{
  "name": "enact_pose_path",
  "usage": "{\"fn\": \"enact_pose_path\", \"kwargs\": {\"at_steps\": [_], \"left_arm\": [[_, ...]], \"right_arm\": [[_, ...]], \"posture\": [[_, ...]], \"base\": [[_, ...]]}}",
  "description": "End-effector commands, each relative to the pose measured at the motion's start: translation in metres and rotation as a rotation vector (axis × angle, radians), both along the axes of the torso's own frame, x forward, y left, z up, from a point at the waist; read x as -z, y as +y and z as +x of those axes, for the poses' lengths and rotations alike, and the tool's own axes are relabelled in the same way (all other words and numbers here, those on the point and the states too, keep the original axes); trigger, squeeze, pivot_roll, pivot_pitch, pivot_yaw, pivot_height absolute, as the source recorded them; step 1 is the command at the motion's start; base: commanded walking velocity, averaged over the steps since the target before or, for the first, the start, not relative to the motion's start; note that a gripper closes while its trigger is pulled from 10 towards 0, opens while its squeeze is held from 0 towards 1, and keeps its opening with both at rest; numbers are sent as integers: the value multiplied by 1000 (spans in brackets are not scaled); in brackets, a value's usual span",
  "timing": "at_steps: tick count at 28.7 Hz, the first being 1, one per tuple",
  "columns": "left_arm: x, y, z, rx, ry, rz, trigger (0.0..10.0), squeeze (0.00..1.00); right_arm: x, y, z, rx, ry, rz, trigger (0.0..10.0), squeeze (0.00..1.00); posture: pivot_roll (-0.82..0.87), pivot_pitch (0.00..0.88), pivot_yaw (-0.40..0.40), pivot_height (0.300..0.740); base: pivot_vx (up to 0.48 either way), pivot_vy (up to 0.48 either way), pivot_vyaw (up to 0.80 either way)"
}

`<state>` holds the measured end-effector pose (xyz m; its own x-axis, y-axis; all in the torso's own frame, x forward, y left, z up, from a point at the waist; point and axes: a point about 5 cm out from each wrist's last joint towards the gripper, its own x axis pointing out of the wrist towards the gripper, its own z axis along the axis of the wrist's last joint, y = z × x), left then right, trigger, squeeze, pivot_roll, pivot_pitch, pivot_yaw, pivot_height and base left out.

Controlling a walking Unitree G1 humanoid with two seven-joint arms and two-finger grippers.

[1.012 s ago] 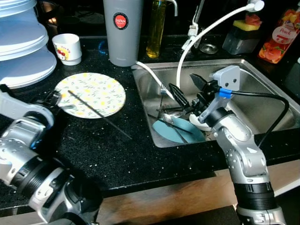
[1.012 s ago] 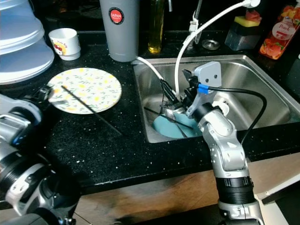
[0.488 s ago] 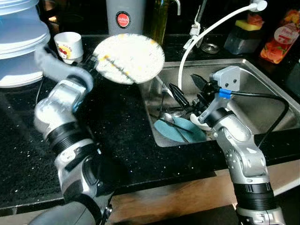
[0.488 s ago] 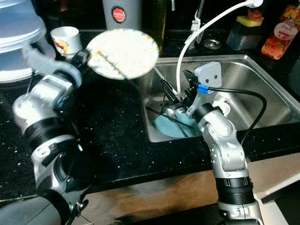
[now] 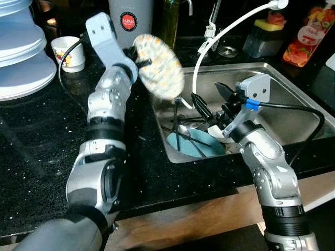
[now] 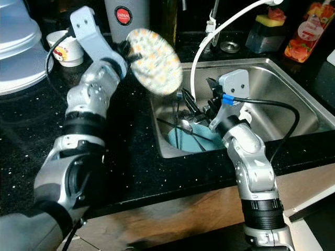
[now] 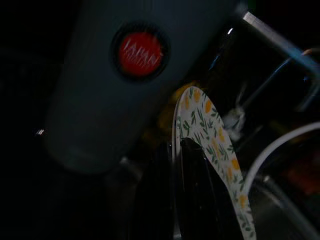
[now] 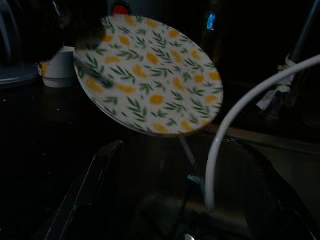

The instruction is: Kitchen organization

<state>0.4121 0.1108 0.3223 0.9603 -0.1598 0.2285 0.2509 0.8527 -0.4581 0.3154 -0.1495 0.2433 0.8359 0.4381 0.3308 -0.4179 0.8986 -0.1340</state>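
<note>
The left claw (image 5: 140,61) gripped the rim of the round white plate with yellow-and-green leaf print (image 5: 158,67), held tilted above the left edge of the stainless steel sink (image 5: 293,99); lowering it well would require clearing the white hose (image 5: 220,42) and the blue dish (image 5: 194,145) below. The right claw (image 5: 209,102) stood spread wide above the sink, holding nothing.
</note>
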Motion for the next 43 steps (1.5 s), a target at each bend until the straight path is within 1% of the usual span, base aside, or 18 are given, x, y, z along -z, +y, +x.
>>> {"fn": "enact_pose_path", "kwargs": {"at_steps": [1,3,4,6,8,10,13,14,17,19,20,22,25,28,31,32,35,43], "left_arm": [[-6,19,2,-32,-16,-68,10000,0],[-7,26,2,-36,-18,-95,10000,0],[-8,34,1,-34,-17,-138,10000,0],[-8,34,1,-34,-17,-138,10000,0],[-5,53,-6,12,-16,-234,10000,0],[-3,59,-9,38,-16,-266,10000,0],[15,69,-29,134,-10,-292,10000,0],[15,69,-29,134,-10,-292,10000,0],[29,72,-43,189,-16,-311,10000,0],[29,72,-43,189,-16,-311,10000,0],[32,72,-46,200,-26,-312,10000,0],[32,70,-50,223,-53,-312,10000,0],[25,63,-56,288,-110,-308,10000,0],[18,61,-61,326,-146,-300,10000,0],[12,63,-69,352,-176,-287,10000,0],[12,63,-69,352,-176,-287,10000,0],[8,66,-74,356,-197,-279,10000,0],[6,65,-77,370,-215,-271,10000,0]], "right_arm": [[-1,-2,-3,8,-4,-4,10000,0],[-1,-2,-3,9,-4,-3,10000,0],[0,-2,-3,9,-3,-2,10000,0],[0,-2,-3,9,-3,-2,10000,0],[0,-1,-2,2,0,6,10000,0],[0,-1,-1,-1,1,12,10000,0],[-1,5,-4,-96,38,123,10000,0],[-1,5,-4,-96,38,123,10000,0],[-3,17,-9,-250,86,336,10000,0],[-3,17,-9,-250,86,336,10000,0],[-3,21,-9,-291,113,416,10000,0],[-4,28,-7,-362,156,508,10000,0],[-8,38,-4,-411,170,526,10000,0],[-14,36,4,-399,179,580,10000,0],[-22,26,9,-401,184,683,10000,0],[-22,26,9,-401,184,683,10000,0],[-32,13,9,-442,185,806,10000,0],[-37,4,9,-452,183,841,10000,0]], "posture": [[103,52,11,740],[103,52,11,740],[103,52,11,740],[103,52,11,740],[103,52,11,740],[103,52,11,740],[141,66,-7,740],[141,66,-7,740],[141,66,-12,740],[141,66,-12,740],[140,65,-14,740],[139,64,-19,740],[136,62,-20,740],[136,61,-23,740],[135,60,-28,740],[135,60,-28,740],[134,58,-34,740],[130,56,-34,740]], "base": [[0,0,0],[0,0,0],[0,0,0],[0,0,0],[0,0,0],[0,0,0],[0,0,0],[0,0,0],[0,0,0],[0,0,0],[0,0,0],[0,0,0],[0,0,0],[0,0,0],[0,0,0],[0,0,0],[0,0,0],[0,0,0]]}}
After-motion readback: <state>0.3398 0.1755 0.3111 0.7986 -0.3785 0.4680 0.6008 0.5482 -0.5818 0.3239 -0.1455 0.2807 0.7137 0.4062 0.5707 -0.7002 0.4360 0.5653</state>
